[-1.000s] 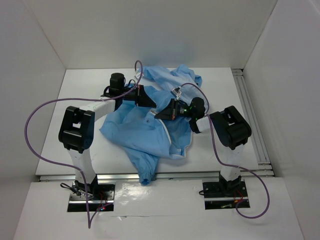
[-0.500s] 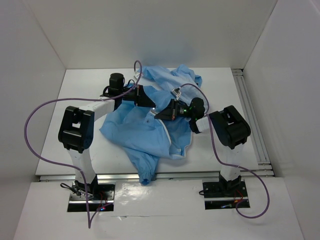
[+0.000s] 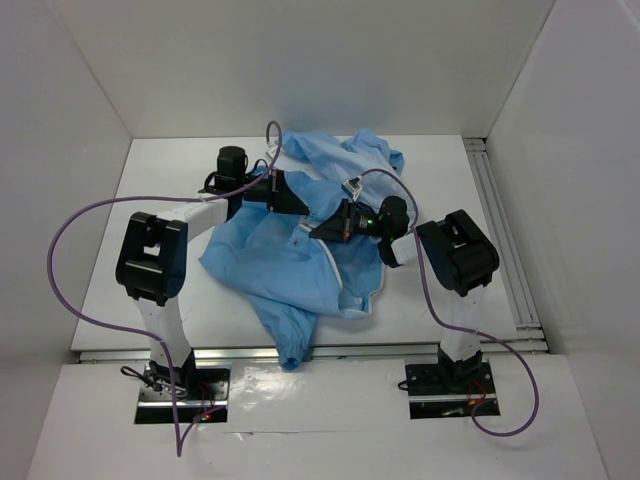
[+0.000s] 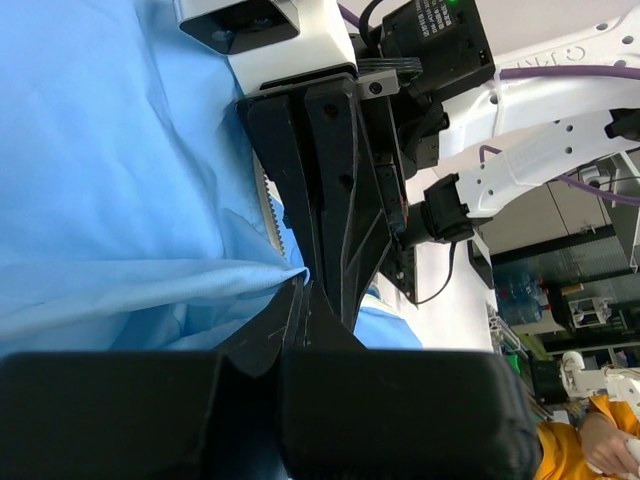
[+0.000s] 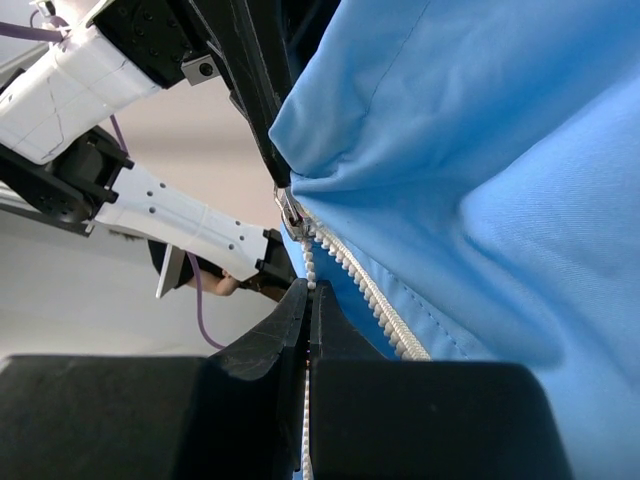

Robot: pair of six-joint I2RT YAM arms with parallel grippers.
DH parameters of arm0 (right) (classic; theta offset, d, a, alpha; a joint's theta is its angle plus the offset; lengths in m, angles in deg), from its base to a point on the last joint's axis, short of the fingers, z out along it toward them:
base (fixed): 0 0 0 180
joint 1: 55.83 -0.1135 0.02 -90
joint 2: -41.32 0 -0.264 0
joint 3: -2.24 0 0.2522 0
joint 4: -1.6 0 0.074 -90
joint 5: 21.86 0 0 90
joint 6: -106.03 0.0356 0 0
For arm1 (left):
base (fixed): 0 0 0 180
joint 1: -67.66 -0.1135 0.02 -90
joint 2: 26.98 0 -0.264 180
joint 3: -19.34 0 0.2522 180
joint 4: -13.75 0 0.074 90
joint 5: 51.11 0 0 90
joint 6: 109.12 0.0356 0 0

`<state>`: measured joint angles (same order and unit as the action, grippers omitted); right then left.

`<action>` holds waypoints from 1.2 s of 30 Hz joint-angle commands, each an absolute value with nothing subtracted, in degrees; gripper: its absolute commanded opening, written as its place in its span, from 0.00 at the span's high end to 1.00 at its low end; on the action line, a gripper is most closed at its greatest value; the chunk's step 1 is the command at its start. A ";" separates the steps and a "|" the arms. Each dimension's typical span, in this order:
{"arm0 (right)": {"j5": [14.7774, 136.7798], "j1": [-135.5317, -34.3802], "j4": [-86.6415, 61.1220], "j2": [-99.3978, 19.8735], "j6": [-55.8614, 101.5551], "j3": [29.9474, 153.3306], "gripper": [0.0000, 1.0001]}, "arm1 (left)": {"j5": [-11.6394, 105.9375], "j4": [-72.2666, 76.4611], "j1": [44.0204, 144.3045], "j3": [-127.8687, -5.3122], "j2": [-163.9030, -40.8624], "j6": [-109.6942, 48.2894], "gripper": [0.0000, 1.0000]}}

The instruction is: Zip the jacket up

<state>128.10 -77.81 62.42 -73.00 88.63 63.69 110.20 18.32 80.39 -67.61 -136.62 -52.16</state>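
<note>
The light blue jacket (image 3: pixel 290 255) lies crumpled on the middle of the table, one sleeve hanging over the near edge. My left gripper (image 3: pixel 303 207) is shut on the metal zipper slider's pull tab next to the white zipper teeth (image 4: pixel 268 205). My right gripper (image 3: pixel 322 229) meets it tip to tip. In the right wrist view it (image 5: pixel 308 292) is shut on the loose white zipper edging (image 5: pixel 308 265), just below the metal zipper slider (image 5: pixel 293 214). The other, unjoined row of zipper teeth (image 5: pixel 370 295) runs off to the lower right.
White walls enclose the table on the left, back and right. A metal rail (image 3: pixel 500 225) runs along the right side of the table. Purple cables (image 3: pixel 70 250) loop from both arms. The right arm's fingers (image 4: pixel 330 180) fill the space just ahead of my left gripper.
My left gripper has edged slightly to the left with the pull tab in it. The right gripper has barely moved.
</note>
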 commanded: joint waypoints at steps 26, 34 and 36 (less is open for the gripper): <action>130.20 -76.04 65.38 -69.95 70.38 62.06 1.00 | 111.22 21.44 78.12 -70.10 -132.98 -53.58 1.00; 123.33 -77.71 36.01 -63.54 51.99 65.66 1.00 | 110.69 18.45 78.12 -70.10 -132.45 -52.35 1.00; 122.81 -77.71 35.47 -63.53 51.45 65.66 1.00 | 110.69 18.45 78.12 -70.10 -132.45 -52.35 1.00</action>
<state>124.56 -77.70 44.54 -65.68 58.84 64.45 109.45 16.88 79.83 -67.61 -135.86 -52.49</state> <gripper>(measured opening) 0.022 0.037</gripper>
